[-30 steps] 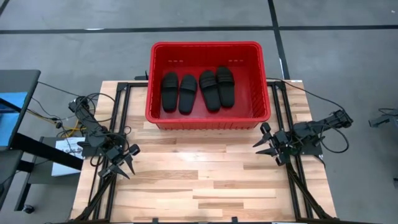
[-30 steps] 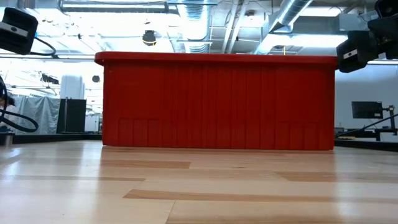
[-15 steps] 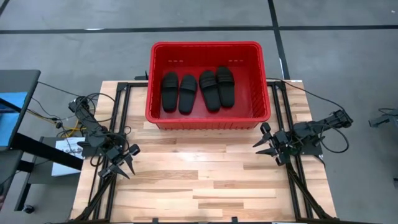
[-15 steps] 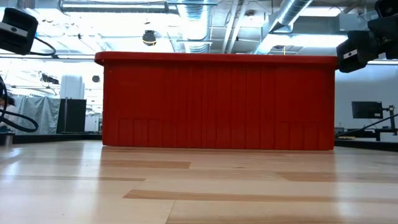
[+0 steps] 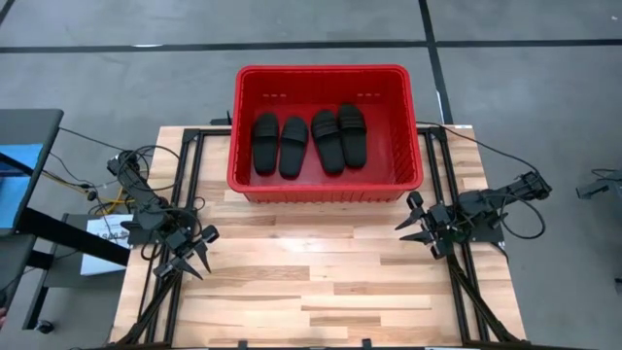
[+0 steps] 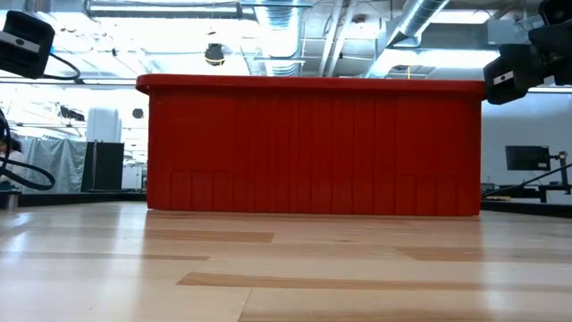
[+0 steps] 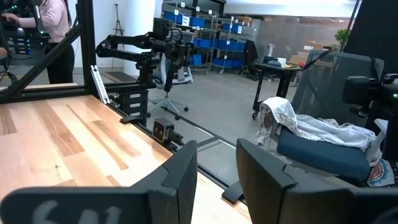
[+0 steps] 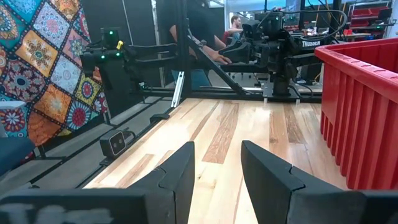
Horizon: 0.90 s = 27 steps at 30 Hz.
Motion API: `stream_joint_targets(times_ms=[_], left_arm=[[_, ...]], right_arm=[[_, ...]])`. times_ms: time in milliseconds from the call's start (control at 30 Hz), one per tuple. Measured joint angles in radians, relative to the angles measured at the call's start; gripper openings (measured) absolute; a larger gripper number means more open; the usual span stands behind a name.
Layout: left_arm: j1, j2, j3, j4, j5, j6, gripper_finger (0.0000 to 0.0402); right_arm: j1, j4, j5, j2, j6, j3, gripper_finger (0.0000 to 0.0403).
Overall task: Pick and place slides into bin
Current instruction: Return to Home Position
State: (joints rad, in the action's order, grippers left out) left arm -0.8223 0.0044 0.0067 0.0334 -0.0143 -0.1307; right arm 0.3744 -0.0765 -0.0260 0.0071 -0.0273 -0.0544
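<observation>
All four slides (image 5: 293, 146) lie flat in the bin (image 5: 330, 70), upper centre of the high view. They sit soles down in a row of two pairs, straps up, with a small gap between the pairs. The bin sits at the far edge of the worktop (image 5: 311, 272). In the low view its red front wall (image 6: 313, 148) hides the slides.

Left end effector (image 5: 194, 255) is at lower left of the high view, over the worktop's left edge, fingers spread with a clear gap and nothing between them. Right end effector (image 5: 413, 222) is at centre right, just off the bin's near right corner, also spread and empty.

Handling, as a guess: the slides look like light moulded foam or rubber, a bit flexible, matte so not slippery, not fragile. Best hold is probably across the wide strap or pinching the sole's side edge mid-length. A toe or heel grip would likely let it droop.
</observation>
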Motion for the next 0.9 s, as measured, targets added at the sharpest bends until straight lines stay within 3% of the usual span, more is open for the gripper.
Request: stream_joint_targets(times_ms=[900], left_arm=[[0.000,0.000,0.000,0.000,0.000,0.000,0.0103]], right_arm=[[0.000,0.000,0.000,0.000,0.000,0.000,0.0122]])
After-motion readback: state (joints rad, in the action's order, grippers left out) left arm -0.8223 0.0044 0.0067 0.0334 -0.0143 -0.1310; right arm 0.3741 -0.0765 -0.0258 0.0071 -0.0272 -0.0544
